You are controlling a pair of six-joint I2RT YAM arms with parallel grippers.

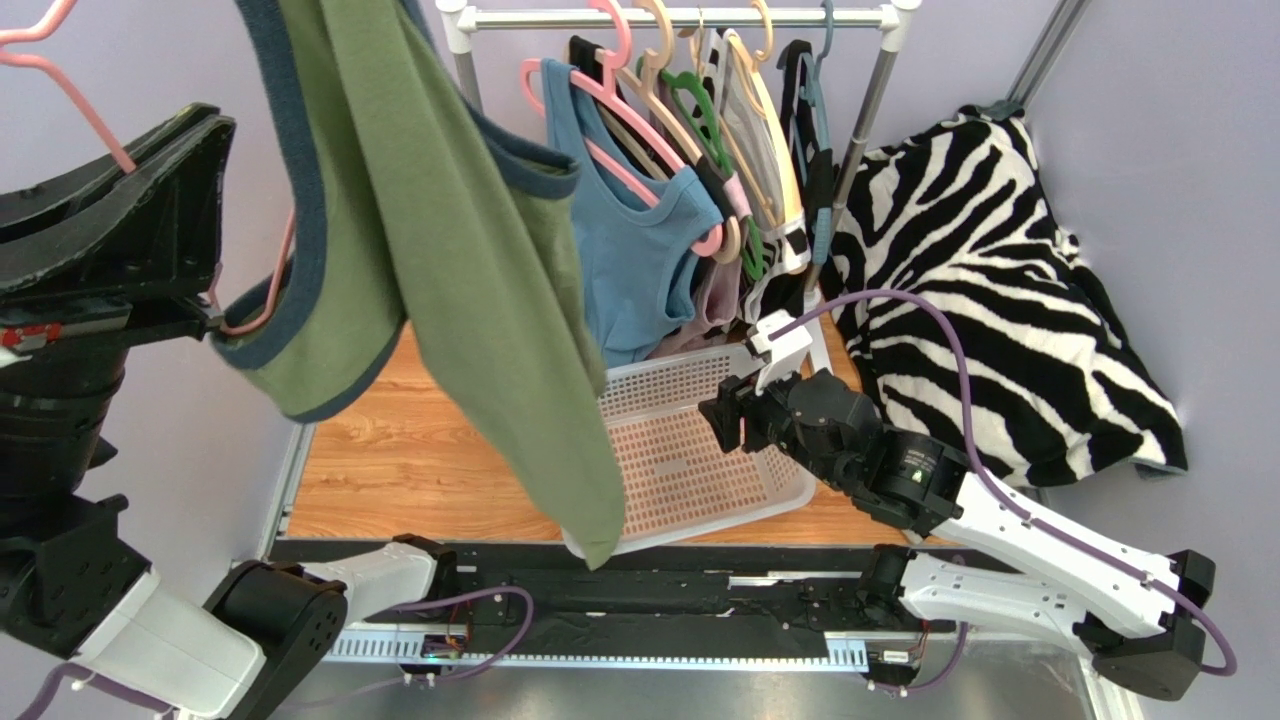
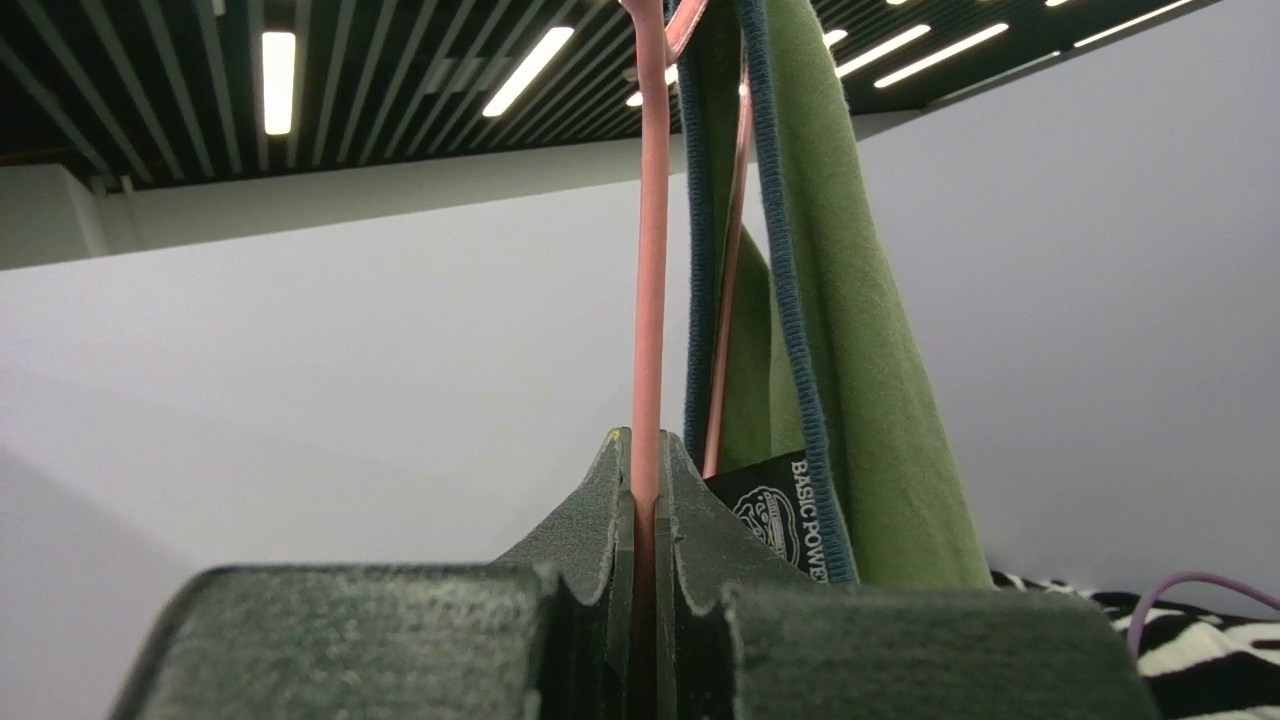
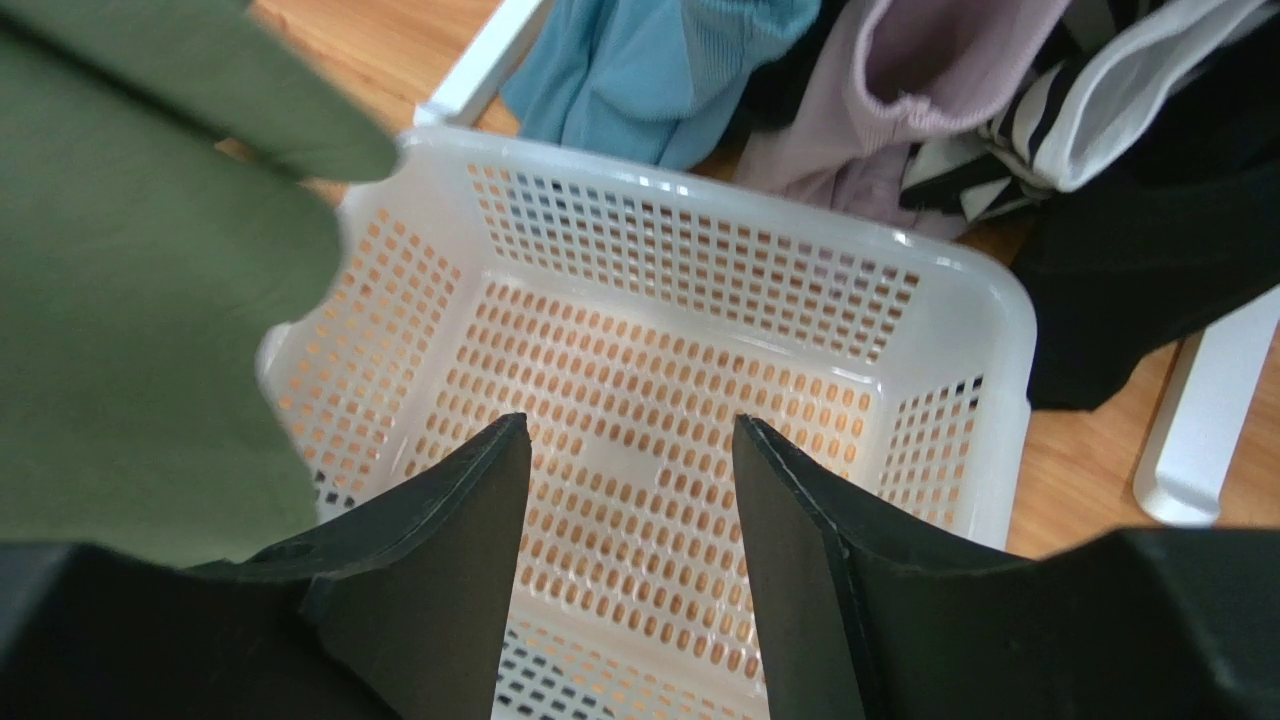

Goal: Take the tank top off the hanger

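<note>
A green tank top [image 1: 451, 255] with dark blue trim hangs on a pink hanger [image 1: 60, 83] at the upper left. My left gripper [image 2: 649, 450] is shut on the pink hanger's bar [image 2: 649, 300] and holds it up in the air. The tank top also shows in the left wrist view [image 2: 864, 375], right of the fingers, with a black label. My right gripper [image 1: 724, 413] is open and empty above the white basket [image 1: 706, 473]. In the right wrist view the gripper [image 3: 628, 435] is over the basket [image 3: 932, 285], with the green fabric [image 3: 135, 300] to its left.
A clothes rail [image 1: 676, 18] at the back holds several hangers, one with a blue tank top [image 1: 624, 248]. A zebra-print cloth [image 1: 992, 285] lies at the right. The wooden floor [image 1: 376, 450] shows left of the basket. Other clothes [image 3: 902, 90] hang behind the basket.
</note>
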